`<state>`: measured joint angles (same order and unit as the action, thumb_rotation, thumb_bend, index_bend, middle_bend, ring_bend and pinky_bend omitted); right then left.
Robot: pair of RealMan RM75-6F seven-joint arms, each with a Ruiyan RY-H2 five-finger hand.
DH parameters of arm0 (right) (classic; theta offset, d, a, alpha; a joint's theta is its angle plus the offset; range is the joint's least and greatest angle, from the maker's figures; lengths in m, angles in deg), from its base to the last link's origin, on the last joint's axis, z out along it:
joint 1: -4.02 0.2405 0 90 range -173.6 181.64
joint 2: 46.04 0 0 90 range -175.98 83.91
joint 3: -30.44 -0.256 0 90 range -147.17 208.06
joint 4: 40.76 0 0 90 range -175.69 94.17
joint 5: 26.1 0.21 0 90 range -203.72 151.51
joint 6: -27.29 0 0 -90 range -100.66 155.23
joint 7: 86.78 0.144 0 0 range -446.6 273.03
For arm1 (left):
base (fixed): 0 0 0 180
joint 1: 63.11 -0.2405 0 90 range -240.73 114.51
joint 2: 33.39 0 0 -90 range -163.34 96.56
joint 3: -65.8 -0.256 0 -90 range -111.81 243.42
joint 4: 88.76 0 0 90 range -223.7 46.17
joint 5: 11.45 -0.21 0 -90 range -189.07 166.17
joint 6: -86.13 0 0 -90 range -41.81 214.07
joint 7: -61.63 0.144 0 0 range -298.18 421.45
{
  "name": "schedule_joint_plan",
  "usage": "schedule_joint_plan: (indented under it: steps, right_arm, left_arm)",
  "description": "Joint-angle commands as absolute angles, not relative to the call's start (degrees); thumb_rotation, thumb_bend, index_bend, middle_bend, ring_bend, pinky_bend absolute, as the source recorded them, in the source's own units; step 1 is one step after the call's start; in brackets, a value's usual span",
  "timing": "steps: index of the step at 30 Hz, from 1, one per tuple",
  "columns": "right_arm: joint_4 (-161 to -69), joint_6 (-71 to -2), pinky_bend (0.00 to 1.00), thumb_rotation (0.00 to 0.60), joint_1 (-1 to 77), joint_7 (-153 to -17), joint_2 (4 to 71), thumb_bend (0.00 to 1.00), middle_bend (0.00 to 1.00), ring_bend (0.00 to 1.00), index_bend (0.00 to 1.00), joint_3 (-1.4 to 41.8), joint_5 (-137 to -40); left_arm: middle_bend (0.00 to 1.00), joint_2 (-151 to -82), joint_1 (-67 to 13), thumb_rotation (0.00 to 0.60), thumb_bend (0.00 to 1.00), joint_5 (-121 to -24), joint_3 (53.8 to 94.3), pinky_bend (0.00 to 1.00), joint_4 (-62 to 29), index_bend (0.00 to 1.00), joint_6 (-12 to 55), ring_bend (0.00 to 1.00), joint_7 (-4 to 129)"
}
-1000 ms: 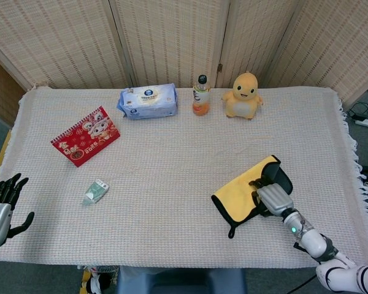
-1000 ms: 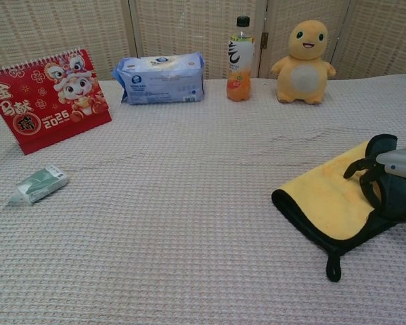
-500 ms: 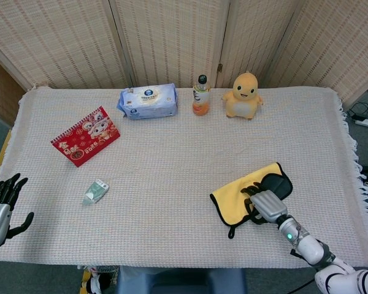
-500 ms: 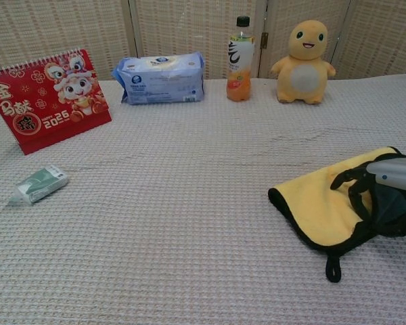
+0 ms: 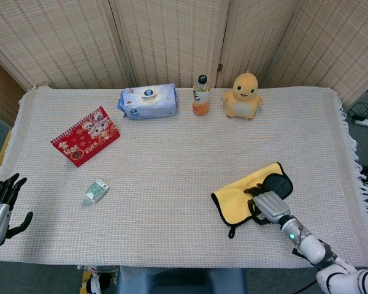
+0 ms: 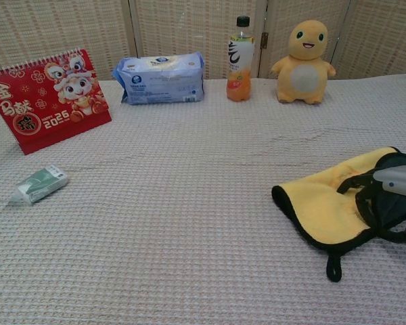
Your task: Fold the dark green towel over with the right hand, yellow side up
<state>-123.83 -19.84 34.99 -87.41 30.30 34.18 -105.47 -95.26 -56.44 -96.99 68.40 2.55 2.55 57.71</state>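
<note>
Towel (image 5: 245,195), dark green, lies folded with its yellow face upward, while the right hand (image 5: 265,205) rests fingers curled on it, apparently gripping the dark folded-over edge.

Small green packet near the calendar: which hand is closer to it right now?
Left. The left hand sits at the table's near-left edge beside the green packet; the right hand rests on the towel, far right.
</note>
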Motion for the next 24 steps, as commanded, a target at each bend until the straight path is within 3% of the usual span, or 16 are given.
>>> schedule_joint_plan:
  steps: [1, 5, 6, 24]
  right_arm:
    - [-124.5, -19.2, 0.0, 0.6, 35.1, -87.0, 29.5, 0.45, 0.1, 0.06, 0.39, 34.5, -105.5]
    - [-125.2, -19.2, 0.0, 0.6, 35.2, -86.4, 28.6, 0.45, 0.03, 0.04, 0.09, 34.6, -106.5]
    - [-125.3, -19.3, 0.0, 0.6, 35.2, -86.3, 28.4, 0.45, 0.02, 0.03, 0.06, 34.6, -106.7]
    - [-128.9, -24.9, 0.0, 0.6, 32.5, -78.6, 20.7, 0.45, 0.0, 0.01, 0.03, 32.7, -106.8]
  left_arm:
    - [0.0, -95.3, -56.4, 0.6, 0.46, -96.8, 68.4, 0.0, 2.5, 0.0, 2.7, 0.0, 57.8]
    - [0.0, -95.4, -56.3, 0.6, 0.46, -96.8, 68.4, 0.0, 2.5, 0.0, 2.9, 0.0, 57.9]
    - [0.0, -95.5, -56.3, 0.6, 0.46, -96.8, 68.4, 0.0, 2.4, 0.0, 2.9, 0.0, 57.9]
    - [0.0, -95.4, -56.4, 0.6, 0.46, -97.1, 68.4, 0.0, 2.6, 0.0, 2.5, 0.0, 57.9]
